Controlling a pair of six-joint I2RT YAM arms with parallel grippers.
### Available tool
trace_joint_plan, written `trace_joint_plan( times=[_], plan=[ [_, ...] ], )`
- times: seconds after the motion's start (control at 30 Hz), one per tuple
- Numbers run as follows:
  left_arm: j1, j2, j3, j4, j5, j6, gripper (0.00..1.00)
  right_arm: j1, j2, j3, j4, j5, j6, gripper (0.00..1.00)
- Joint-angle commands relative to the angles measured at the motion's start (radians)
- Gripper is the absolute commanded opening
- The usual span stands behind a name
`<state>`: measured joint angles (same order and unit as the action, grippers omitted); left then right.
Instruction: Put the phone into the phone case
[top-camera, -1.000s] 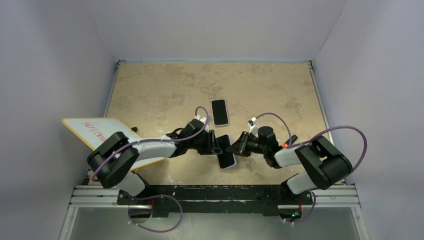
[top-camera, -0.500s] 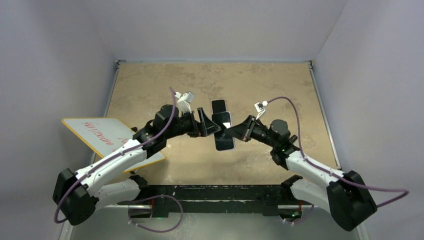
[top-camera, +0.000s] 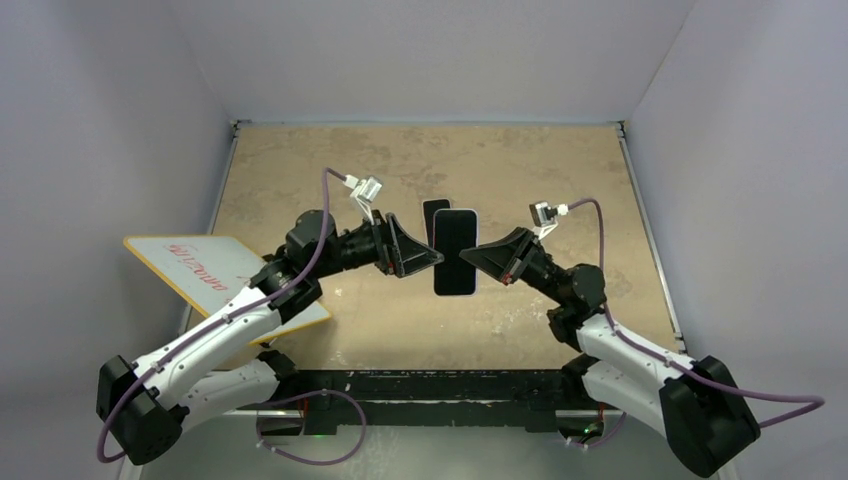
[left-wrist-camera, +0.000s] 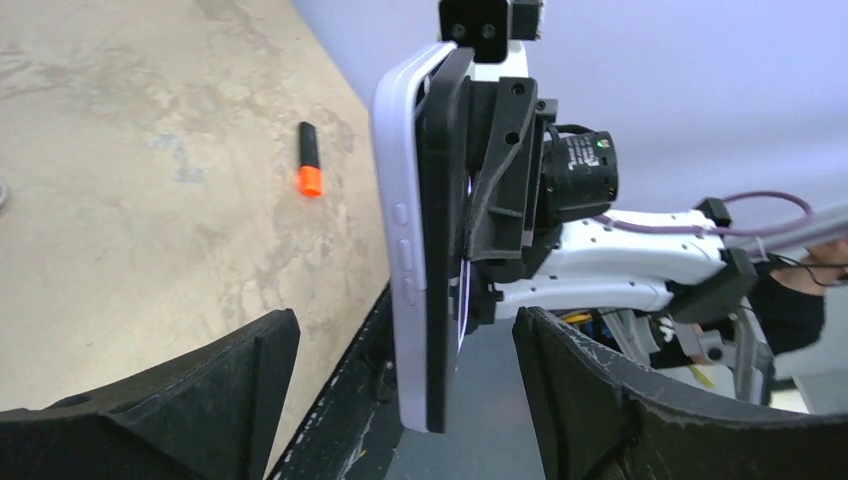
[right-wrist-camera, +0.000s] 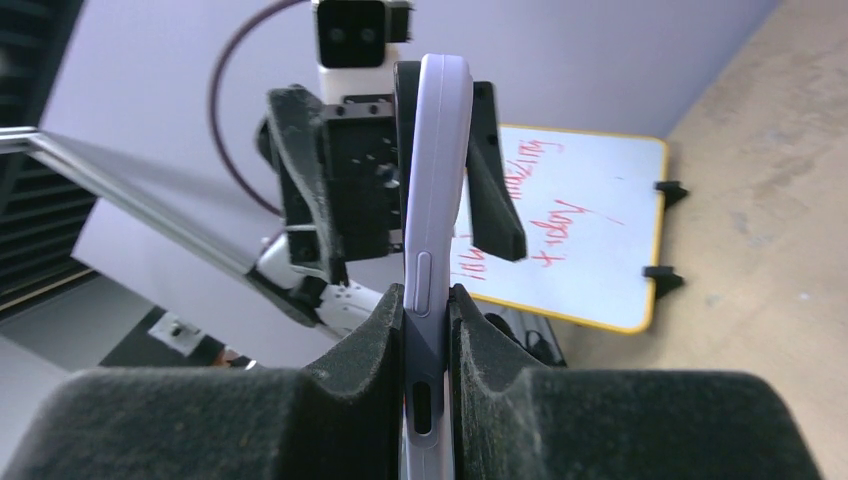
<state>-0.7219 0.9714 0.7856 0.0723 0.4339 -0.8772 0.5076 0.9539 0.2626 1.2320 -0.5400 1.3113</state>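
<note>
One gripper alone carries the load: the right gripper (right-wrist-camera: 428, 322) comes in from 3 o'clock and is clamped across the two faces of the phone (top-camera: 455, 251) at one long side. That holds the phone in the air over the middle of the table (top-camera: 330, 170). The left gripper (top-camera: 428, 254) faces it from 9 o'clock, its fingers (left-wrist-camera: 240, 380) spread wide to either side of the phone and touching neither face. What I take to be another phone lies flat on the table at about 11 o'clock from the phone, partly hidden under it. The likeliest failure is the phone pivoting or slipping in that one-sided pinch. An off-centre closing of the left fingers could twist it out. Only the same pinch steadies the case, so a push could slide it away.
</note>
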Motion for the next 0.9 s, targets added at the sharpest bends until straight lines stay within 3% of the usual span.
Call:
trace_joint_plan(
  times=[0.0,0.2,0.37,0.43,0.5,0.63,0.7,0.77,0.87],
  plan=[
    [0.004,-0.001,-0.057,0.252,0.131,-0.076,0.81,-0.002,0.014,0.011,0.324,0.001,0.137,0.0],
    [0.004,0.042,-0.085,0.385,0.205,-0.127,0.67,-0.002,0.048,-0.004,0.427,0.038,0.185,0.0],
    [0.004,0.059,-0.102,0.424,0.222,-0.143,0.29,-0.001,0.061,-0.014,0.439,0.044,0.191,0.0],
    [0.004,0.067,-0.107,0.419,0.222,-0.144,0.14,-0.001,0.062,-0.017,0.433,0.043,0.18,0.08],
    [0.003,0.076,-0.102,0.39,0.221,-0.129,0.0,-0.001,0.063,-0.019,0.409,0.044,0.168,0.22],
    [0.004,0.096,-0.049,0.23,0.197,-0.049,0.0,-0.001,0.064,-0.005,0.346,0.039,0.146,0.47],
    [0.004,0.089,-0.041,0.195,0.182,-0.029,0.0,-0.001,0.065,0.006,0.316,0.034,0.133,0.52],
    [0.003,0.082,-0.039,0.178,0.17,-0.023,0.0,-0.001,0.066,0.013,0.3,0.035,0.125,0.44],
    [0.003,0.072,-0.034,0.166,0.182,-0.025,0.01,-0.001,0.063,0.009,0.295,0.043,0.119,0.1]
  ],
)
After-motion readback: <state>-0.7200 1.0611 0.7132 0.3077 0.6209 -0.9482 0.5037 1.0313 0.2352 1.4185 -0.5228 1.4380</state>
